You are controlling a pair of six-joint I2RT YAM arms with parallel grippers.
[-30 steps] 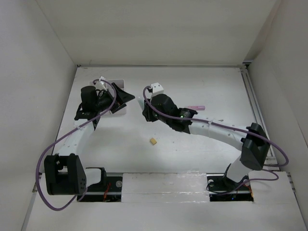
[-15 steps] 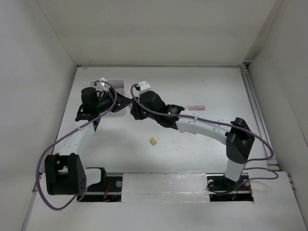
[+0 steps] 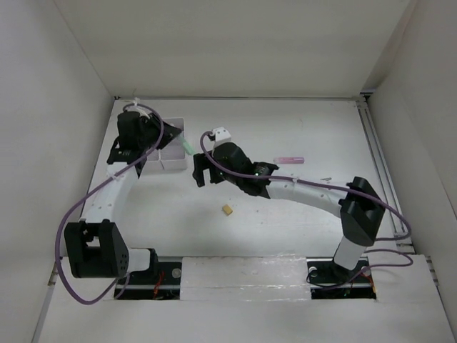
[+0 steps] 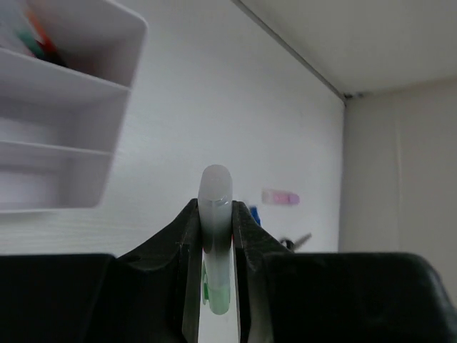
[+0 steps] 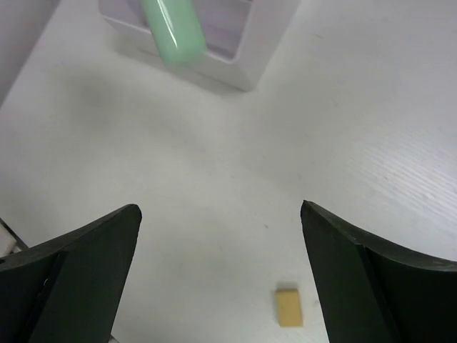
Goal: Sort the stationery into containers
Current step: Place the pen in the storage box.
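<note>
**Progress.** The white organiser tray [image 3: 173, 127] sits at about 10 o'clock on the desk [image 3: 285, 214]. In the left wrist view one far compartment holds coloured items, red and teal, too blurred to name. The nearer compartments look bare. Several items lie loose on the desk:
- a tan eraser [image 3: 228, 209] just off centre toward 6 o'clock
- a pink highlighter [image 3: 288, 159] at about 2 o'clock
- a small blue item [image 4: 254, 213] and a thin dark item [image 4: 296, 241] near the pink highlighter, both too small to identify

Judgement: sorting is partly done, with at least four pieces left to place besides the one in hand.

**Item in hand.** The green highlighter [image 3: 187, 148] is clamped between the fingers of the left pincer [image 4: 215, 209]. It sticks out toward 5 o'clock, over the tray's right edge. It is above the desk and not yet in a compartment.

**Left arm.** It reaches forward along the left side of the desk. Its wrist is over the tray, and the pincer is closed on the highlighter.

**Right arm.** It stretches across from the right base toward 10 o'clock, elbow low. The right pincer [image 5: 219, 211] has its jaws spread wide and empty. It hangs above bare desk just short of the tray corner, with the eraser below and behind it.

**Next step, judged.** The highlighter must be lined up with a long compartment before release. It sits close to the tray wall and could snag there.
</note>
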